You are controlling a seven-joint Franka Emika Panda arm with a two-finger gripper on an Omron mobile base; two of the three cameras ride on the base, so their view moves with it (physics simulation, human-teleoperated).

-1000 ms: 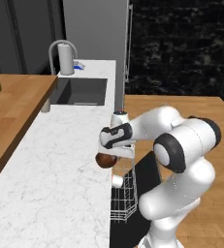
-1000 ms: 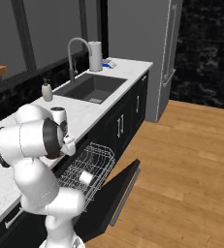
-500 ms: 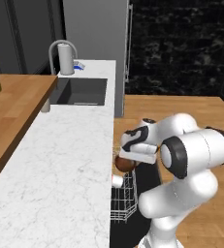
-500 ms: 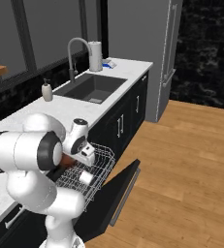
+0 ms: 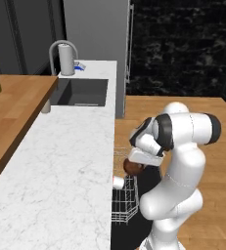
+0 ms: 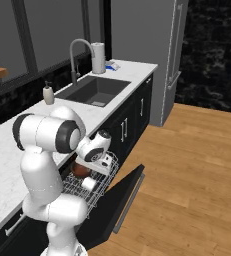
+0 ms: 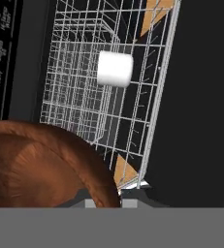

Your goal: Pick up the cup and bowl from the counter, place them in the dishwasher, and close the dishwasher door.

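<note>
Reddish-brown, the bowl point(image 7: 45, 164) hangs clamped by its rim in the end effector point(image 5: 134, 163), above the dishwasher's rack point(image 6: 94, 185), so it can go down beside the cup point(image 7: 115, 69) lying there.

The bowl point(image 7: 40, 164) is a dark reddish brown, the cup point(image 7: 115, 69) in the white wire rack point(image 7: 84, 92) looks plain white (no pink shows from here). The surface point(image 5: 60, 161) is white marble with faint grey veins, beside a brown wooden board point(image 5: 11, 107). The dishwasher door point(image 6: 118, 197) is black, the floor point(image 6: 187, 170) warm orange-brown wood.
</note>
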